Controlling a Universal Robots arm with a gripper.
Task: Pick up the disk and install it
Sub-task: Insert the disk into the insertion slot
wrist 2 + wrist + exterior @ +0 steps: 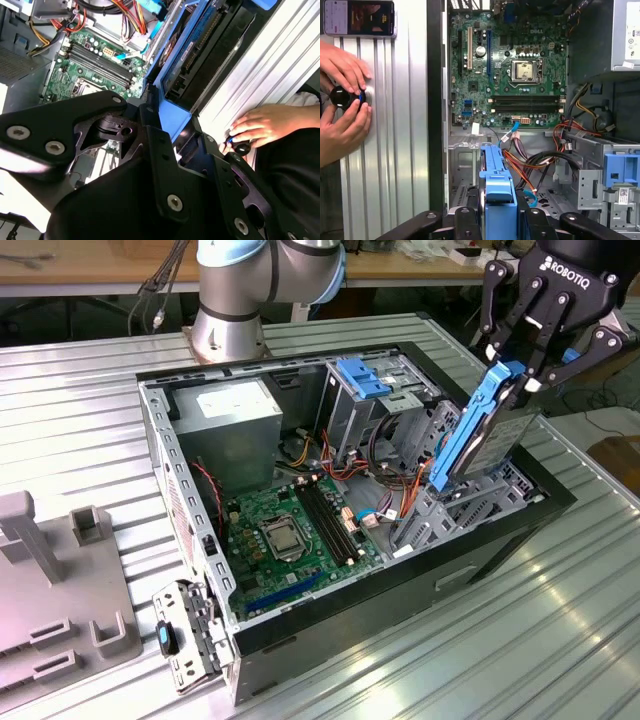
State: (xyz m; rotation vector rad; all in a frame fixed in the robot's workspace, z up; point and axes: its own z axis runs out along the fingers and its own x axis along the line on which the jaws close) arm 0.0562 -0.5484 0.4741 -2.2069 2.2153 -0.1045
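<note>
1 gripper (515, 372) is clamped on the upper end of the disk (487, 435), pinching its blue rail at the end tab. The disk hangs tilted below the gripper, and its lower end reaches into the grey drive bay (478, 502) of the open computer case (350, 630). I cannot tell whether it is seated there. In the first wrist view, the green motherboard (510, 75) lies beyond the disk's far end, and orange and black cables (535, 165) run close beside the disk. Outside the case, well off to 1 side of the gripper, a person's 2 hands (345, 125) hold a black knob (342, 96) on the ribbed metal table (450, 670). A phone (360, 17) lies just past them.
</note>
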